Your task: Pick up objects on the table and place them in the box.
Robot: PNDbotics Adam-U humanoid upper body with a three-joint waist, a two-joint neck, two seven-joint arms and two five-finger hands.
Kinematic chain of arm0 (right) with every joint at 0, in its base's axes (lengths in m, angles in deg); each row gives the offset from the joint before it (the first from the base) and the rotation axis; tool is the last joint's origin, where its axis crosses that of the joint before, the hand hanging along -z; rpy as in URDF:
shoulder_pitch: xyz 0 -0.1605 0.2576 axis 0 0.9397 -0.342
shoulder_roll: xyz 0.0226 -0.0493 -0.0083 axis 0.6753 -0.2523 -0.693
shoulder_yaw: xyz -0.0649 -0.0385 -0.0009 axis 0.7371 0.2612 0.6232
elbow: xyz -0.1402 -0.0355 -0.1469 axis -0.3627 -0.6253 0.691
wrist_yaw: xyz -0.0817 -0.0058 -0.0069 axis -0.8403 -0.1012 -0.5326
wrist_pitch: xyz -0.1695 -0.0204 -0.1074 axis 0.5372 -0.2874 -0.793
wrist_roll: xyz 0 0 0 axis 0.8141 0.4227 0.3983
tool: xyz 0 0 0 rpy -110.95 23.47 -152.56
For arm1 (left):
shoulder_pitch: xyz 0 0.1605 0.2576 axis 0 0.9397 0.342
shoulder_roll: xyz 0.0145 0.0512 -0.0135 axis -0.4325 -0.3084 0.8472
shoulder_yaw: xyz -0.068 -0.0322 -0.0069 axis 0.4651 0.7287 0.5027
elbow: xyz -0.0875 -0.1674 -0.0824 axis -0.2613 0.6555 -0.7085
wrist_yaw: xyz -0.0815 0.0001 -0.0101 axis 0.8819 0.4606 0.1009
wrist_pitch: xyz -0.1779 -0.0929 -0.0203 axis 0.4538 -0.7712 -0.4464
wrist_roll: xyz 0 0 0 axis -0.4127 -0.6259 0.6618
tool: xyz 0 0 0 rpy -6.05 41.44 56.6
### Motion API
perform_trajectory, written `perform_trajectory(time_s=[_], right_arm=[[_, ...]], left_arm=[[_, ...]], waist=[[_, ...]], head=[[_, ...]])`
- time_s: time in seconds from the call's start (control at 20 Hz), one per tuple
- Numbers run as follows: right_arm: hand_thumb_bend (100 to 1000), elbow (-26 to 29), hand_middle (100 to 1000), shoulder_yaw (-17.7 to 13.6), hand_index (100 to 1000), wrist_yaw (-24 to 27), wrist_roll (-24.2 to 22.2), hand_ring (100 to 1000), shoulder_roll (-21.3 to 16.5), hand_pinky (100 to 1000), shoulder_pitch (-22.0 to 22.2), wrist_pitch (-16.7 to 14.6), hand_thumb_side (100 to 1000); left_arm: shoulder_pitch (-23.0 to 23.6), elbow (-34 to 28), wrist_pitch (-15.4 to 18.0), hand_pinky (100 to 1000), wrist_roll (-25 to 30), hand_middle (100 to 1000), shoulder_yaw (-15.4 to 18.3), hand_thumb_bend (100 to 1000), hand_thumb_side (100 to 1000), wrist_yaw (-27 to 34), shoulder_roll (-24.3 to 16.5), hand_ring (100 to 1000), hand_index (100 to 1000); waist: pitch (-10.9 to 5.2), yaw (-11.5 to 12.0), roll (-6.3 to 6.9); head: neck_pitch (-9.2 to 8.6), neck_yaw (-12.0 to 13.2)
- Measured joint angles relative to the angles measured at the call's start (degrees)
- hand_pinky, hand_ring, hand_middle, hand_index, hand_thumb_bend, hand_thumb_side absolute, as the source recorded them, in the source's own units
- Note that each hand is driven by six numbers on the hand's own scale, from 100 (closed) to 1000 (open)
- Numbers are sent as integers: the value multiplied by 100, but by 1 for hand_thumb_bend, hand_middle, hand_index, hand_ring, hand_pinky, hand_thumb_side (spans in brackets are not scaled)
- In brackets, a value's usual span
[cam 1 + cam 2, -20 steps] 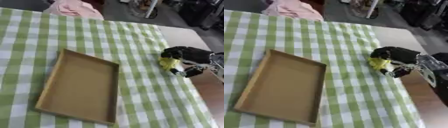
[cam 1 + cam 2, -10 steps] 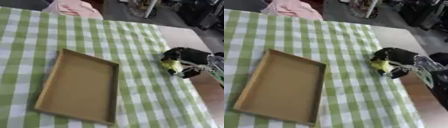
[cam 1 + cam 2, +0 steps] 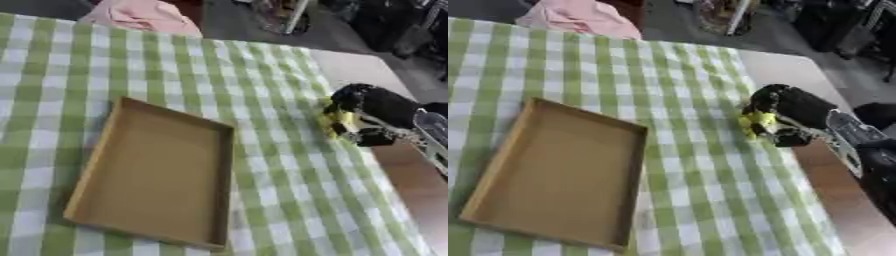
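One yellow item [image 3: 756, 123] now sits clamped in my right robot hand [image 3: 785, 112] at the bench's [image 3: 579, 70] right edge, hardly moved since a second ago, box [image 3: 553, 170] empty, carry leftward comes next.

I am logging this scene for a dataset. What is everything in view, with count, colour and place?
Box: one, brown cardboard, shallow, open and with nothing in it, left of centre on the cloth.
Tablecloth: one, green and white check, covering most of the table.
Table: bare pale surface showing at the right edge.
Yellow object: one, small, at the cloth's right edge, under the hand.
Pink cloth: one, at the far edge, top left.
Right hand: one, black, fingers curled round the yellow object.
Left hand: not in view.
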Motion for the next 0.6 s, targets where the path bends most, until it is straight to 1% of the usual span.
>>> perform_trajectory(time_s=[0.05, 0.1, 0.15, 0.2, 0.25, 0.3, 0.45, 0.6], right_arm=[[234, -11, 729, 6, 887, -28, -6, 838, 8, 814, 17, 1, 156], [277, -32, 778, 17, 928, -60, -36, 868, 19, 824, 36, -2, 163], [308, -49, 806, 19, 947, -102, -84, 883, 35, 830, 40, -2, 158], [323, -68, 814, 19, 950, -142, -138, 889, 40, 831, 39, 3, 159], [311, -78, 819, 16, 950, -174, -188, 891, 40, 830, 37, 13, 149], [324, -78, 818, 12, 949, -186, -225, 891, 40, 830, 35, 29, 152], [228, -78, 789, -19, 914, -197, -269, 875, 40, 817, 33, 82, 154], [212, -78, 754, -20, 882, -196, -256, 854, 40, 799, 31, 129, 141]], left_arm=[[0, -1, -3, 568, 2, 806, 0, 100, 738, 0, 0, 781, 512], [1, -1, -5, 568, 2, 806, 0, 100, 738, 0, 0, 781, 511], [1, -1, -6, 569, 2, 807, 1, 100, 738, 0, 0, 781, 511], [1, -1, -7, 569, 1, 807, 1, 100, 739, 0, 0, 781, 511], [1, -1, -8, 569, 2, 807, 1, 100, 739, 0, 0, 782, 510], [1, -1, -9, 569, 3, 807, 1, 100, 740, -1, 0, 782, 510], [3, -1, -13, 569, 7, 808, 5, 100, 741, -2, 0, 782, 509], [3, 0, -23, 569, 24, 808, 13, 100, 741, -3, 0, 782, 509]], waist=[[0, 3, 0], [0, 7, 0], [0, 9, 0], [0, 9, 0], [0, 9, 0], [0, 8, 0], [0, 9, -2], [4, 31, -7]], head=[[0, -11], [-1, -19], [-1, -30], [-1, -37], [-1, -44], [-1, -53], [-1, -69], [-2, -114]])
